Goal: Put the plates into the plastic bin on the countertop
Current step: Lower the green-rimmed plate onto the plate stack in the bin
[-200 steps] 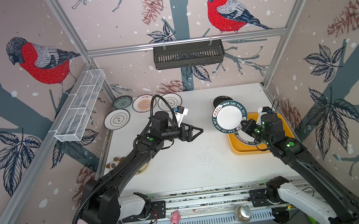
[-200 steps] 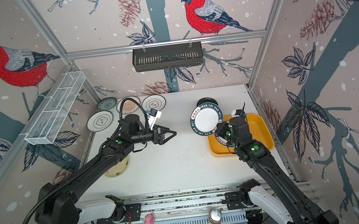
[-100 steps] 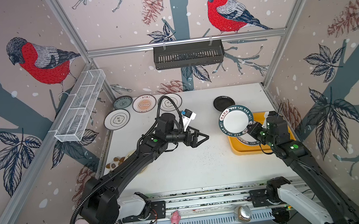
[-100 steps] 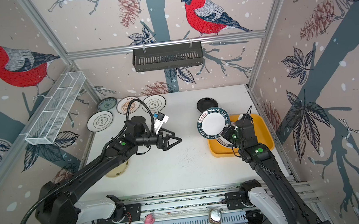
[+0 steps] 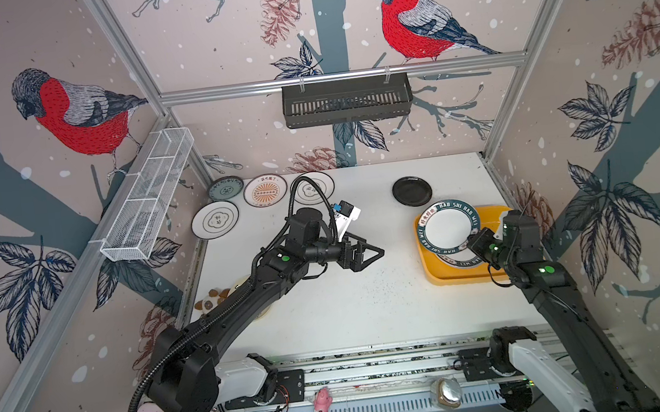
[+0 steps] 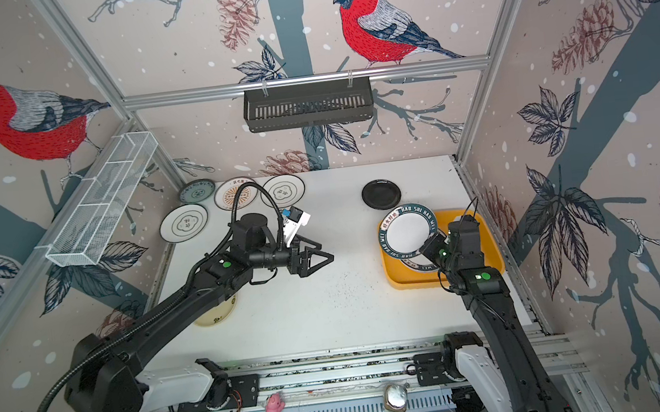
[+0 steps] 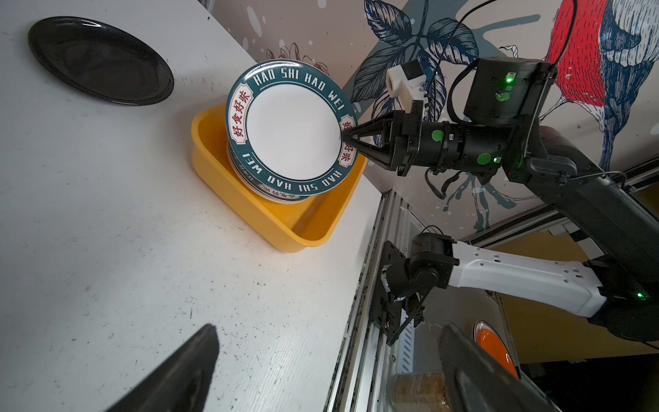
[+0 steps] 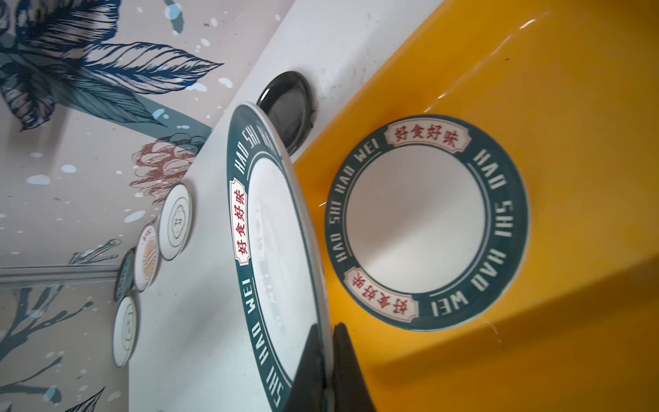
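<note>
Right end effector (image 7: 347,137): clamped tight on the rim of one lettered plate (image 5: 447,226), gripping its edge only.
Held plate: tilted, raised over the plastic bin (image 5: 453,279); in both top views its far-left part reaches past the bin's wall.
Plastic bin: sits on the surface (image 5: 351,305) against the right edge, about midway between the far and near edges.
Bin contents: a matching lettered plate (image 8: 426,223) lies flat on the bin floor, under the held one.
Left end effector (image 5: 373,252): fingers spread wide, holding nothing, hovering over the middle of the surface.
Plates not yet binned: a black plate (image 5: 412,191) just beyond the bin's far-left corner; four plates (image 5: 265,189) in the far-left corner; a cream plate (image 6: 214,311) near the left edge, partly under the left arm.
Step, as judged: lowering and levelling the held plate onto the one below.
Risk, slip: a rim-only pinch on a tilted glazed plate may let it swing or slide out.
Risk, release: let go at this tilt, it could land edge-first and chip the lower plate.
Risk, overhang: its outer edge may catch the bin wall and end up leaning half out.
</note>
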### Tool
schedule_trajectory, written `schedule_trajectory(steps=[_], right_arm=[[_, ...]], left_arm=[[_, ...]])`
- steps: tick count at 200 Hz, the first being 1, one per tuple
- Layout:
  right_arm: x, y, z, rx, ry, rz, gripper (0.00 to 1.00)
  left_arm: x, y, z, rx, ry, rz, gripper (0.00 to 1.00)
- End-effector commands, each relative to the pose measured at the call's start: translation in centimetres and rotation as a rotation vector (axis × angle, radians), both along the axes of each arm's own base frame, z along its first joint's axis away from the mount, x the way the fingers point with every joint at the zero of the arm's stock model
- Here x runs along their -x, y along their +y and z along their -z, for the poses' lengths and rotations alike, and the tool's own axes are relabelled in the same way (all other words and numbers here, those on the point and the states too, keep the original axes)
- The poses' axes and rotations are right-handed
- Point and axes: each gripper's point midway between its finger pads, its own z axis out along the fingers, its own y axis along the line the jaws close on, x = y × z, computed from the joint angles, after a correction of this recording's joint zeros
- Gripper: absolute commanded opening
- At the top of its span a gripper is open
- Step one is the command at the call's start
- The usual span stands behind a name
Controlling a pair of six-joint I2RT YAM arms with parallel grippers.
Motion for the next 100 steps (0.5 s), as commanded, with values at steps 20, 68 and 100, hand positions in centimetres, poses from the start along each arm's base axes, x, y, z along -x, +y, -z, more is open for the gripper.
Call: schedule_trajectory(steps=[20, 68, 100], right_arm=[[-0.5, -1.8, 1.0, -0.008, -0.015, -0.004, 0.02], [-1.1, -3.6, 3.8, -0.037, 0.036, -0.007, 0.02], [-1.2, -3.9, 5.7, -0.058, 0.090, -0.023, 0.02]], left_arm=[[-0.1, 0.0, -0.1, 0.000, -0.019, 0.001, 0.96], [-0.4, 0.1, 0.5, -0.025, -0.022, -0.017, 0.97], [-0.6, 0.0, 0.8, -0.036, -0.017, -0.023, 0.96]])
